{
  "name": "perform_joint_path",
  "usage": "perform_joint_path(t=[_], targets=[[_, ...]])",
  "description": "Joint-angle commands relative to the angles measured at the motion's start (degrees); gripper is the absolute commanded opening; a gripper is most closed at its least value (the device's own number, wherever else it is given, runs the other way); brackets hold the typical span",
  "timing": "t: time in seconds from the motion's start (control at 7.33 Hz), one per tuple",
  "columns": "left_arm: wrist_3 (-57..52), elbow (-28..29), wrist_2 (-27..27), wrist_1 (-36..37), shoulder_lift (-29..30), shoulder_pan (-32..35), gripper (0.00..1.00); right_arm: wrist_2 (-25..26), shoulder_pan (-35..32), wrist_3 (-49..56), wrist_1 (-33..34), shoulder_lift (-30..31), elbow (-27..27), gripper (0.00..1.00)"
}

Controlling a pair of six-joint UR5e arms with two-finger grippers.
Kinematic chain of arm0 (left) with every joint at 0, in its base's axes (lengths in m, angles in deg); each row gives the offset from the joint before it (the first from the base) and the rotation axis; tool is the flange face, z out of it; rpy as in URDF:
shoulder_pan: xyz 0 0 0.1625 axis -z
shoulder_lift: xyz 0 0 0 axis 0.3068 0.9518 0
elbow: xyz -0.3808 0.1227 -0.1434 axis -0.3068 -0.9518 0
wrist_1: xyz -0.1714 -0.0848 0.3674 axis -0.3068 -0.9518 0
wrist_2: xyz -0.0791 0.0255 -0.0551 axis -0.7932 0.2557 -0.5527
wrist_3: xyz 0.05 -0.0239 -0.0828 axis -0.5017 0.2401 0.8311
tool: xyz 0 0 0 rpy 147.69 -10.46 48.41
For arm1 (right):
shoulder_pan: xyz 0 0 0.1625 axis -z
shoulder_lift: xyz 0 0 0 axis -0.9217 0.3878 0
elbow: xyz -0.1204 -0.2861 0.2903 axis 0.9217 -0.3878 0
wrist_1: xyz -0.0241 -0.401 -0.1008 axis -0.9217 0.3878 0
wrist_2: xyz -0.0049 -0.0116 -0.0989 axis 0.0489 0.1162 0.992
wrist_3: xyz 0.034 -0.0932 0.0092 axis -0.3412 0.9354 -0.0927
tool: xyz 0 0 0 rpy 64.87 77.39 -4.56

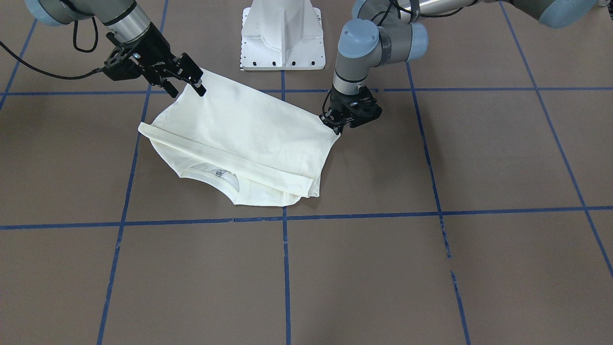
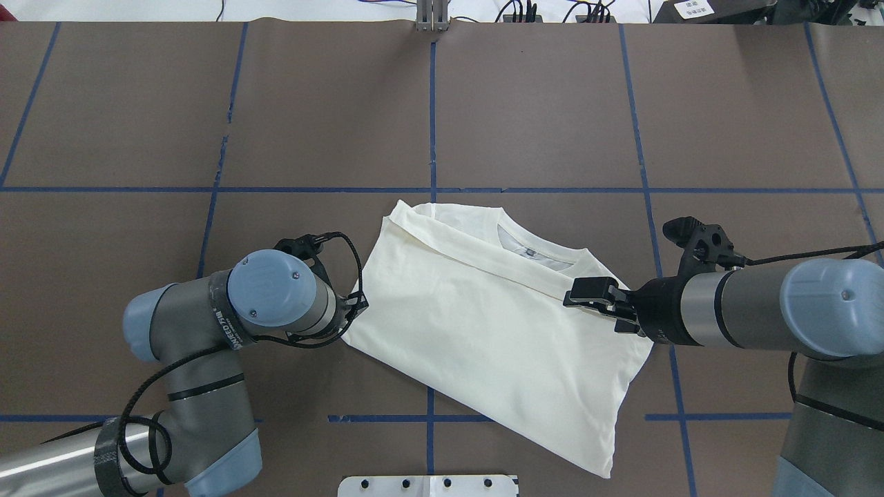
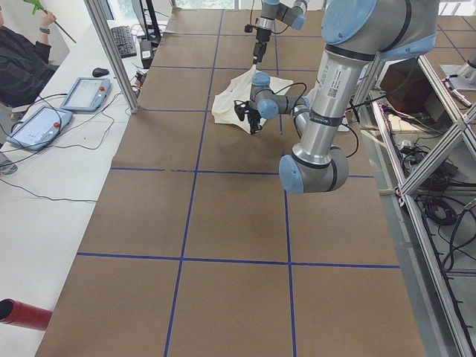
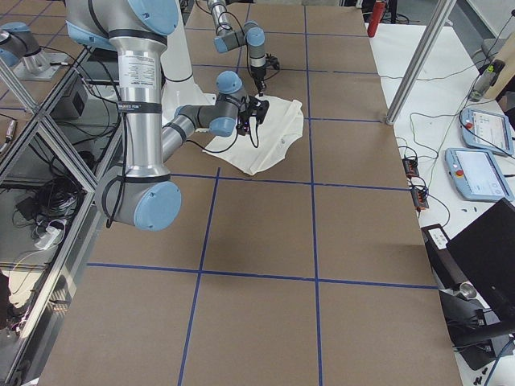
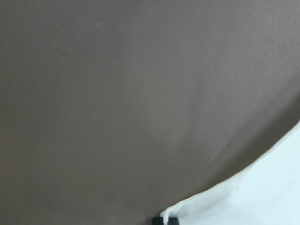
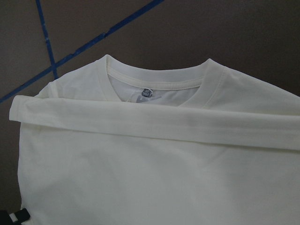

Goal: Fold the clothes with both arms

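Observation:
The cream T-shirt (image 1: 249,129) lies on the brown table with its front up. The hem end is folded up across it just below the collar (image 6: 154,77). My left gripper (image 1: 335,125) is low at the shirt corner nearest it and shut on that corner. A fingertip (image 5: 165,220) shows at the cloth edge in the left wrist view. My right gripper (image 1: 186,90) hovers above the shirt's other side (image 2: 483,324), jaws apart and empty. It also shows in the overhead view (image 2: 579,293).
The white pedestal base (image 1: 282,33) stands just behind the shirt. Blue tape lines (image 1: 285,268) grid the table. Operator tablets (image 3: 82,93) and a metal post (image 3: 111,52) stand on the white desk along the table's far long side.

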Motion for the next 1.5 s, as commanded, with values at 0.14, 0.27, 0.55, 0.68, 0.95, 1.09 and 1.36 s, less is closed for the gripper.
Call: perform_joint_path(t=[0.14,0.27,0.55,0.68,0.95,1.09,1.36], targets=[[-4.0,1.5,0.3,-0.2,0.8,6.3,0.0,0.1,0.0,0.0,0.0,0.0,0.0,1.0],[-7.0,4.8,0.4,-0.8,2.0,9.0,0.0,0.2,-0.1,0.0,0.0,-0.1,0.1,1.0],[-12.3,15.7,0.6,-3.8,8.7,14.4,0.0,0.2,-0.4,0.0,0.0,0.0,0.0,1.0],[-16.1,21.0,2.5,-7.5,11.3,16.0,0.0,0.3,-0.6,0.0,0.1,0.0,0.0,1.0],[-20.7,30.8,3.9,-14.4,17.1,17.9,0.0,0.3,-0.7,0.0,0.1,-0.1,-0.4,1.0],[-21.1,36.7,5.2,-21.2,20.6,17.9,0.0,0.3,-0.7,0.0,0.1,-0.1,-0.8,1.0],[-21.4,43.2,7.7,-27.7,24.4,18.0,0.0,0.3,-0.8,-0.1,0.1,-0.1,-0.8,1.0]])
